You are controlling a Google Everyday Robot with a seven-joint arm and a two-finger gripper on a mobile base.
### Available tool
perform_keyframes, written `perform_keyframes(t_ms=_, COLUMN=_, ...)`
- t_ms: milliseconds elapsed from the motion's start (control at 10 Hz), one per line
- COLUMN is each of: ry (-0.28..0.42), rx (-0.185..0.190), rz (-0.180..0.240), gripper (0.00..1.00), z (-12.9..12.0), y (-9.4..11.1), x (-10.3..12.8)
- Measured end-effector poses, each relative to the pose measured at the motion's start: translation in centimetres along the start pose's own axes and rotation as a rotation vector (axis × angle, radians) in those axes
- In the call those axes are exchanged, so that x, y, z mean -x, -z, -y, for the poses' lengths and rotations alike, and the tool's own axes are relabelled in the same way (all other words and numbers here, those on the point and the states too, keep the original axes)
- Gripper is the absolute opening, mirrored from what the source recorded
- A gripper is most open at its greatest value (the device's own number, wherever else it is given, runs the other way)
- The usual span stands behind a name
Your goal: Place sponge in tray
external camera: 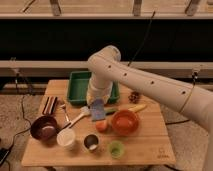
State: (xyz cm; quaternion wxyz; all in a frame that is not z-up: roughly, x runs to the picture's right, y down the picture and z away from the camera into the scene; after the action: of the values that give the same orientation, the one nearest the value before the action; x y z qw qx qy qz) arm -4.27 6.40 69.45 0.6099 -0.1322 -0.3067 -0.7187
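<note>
- Far left of the jaws: brown striped block by the wooden table's left edge, with a dark maroon bowl nearer the camera.
- Left of the jaws and lower in the picture: white cup. White spoon lying aslant between it and the jaws.
- Behind and left of the jaws: green tray at the table's far edge, its middle hidden by the arm.
- At centre: gripper pointing down from the white arm, jaws closed narrowly on the top of the blue-grey sponge.
- Sponge hanging upright below the jaws, raised off the table. Seen against the tray's near rim and the wood in front of it, not lying in the tray.
- Below the jaws, toward the camera: metal cup, and a small orange fruit just under the sponge in the picture.
- Right of the jaws and near the front edge: green cup.
- Just right of the jaws: round orange bowl, touching the fruit or nearly so.
- Further right: pine cone beside the tray's right end, and a yellow oblong item between it and the orange bowl.
</note>
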Motion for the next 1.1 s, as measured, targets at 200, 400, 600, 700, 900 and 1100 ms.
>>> perform_keyframes(t_ms=200, ry=-0.013, rx=0.011, rz=-0.046, gripper=0.00, z=0.0, y=0.3, x=-2.3)
perform_keyframes(t_ms=400, ry=-0.041, rx=0.006, rz=-0.089, gripper=0.00, z=-0.5, y=0.2, x=-6.5)
perform_keyframes(t_ms=600, ry=-0.066, rx=-0.009, rz=-0.119, gripper=0.00, z=-0.9, y=-0.1, x=-11.5)
perform_keyframes(t_ms=700, ry=-0.078, rx=-0.016, rz=-0.128, gripper=0.00, z=-1.1, y=-0.3, x=-13.7)
perform_keyframes(t_ms=900, ry=-0.110, rx=-0.026, rz=-0.145, gripper=0.00, z=-2.3, y=-1.1, x=-18.6)
perform_keyframes(t_ms=1100, ry=-0.128, rx=-0.033, rz=-0.157, gripper=0.00, z=-2.9, y=-2.4, x=-22.4)
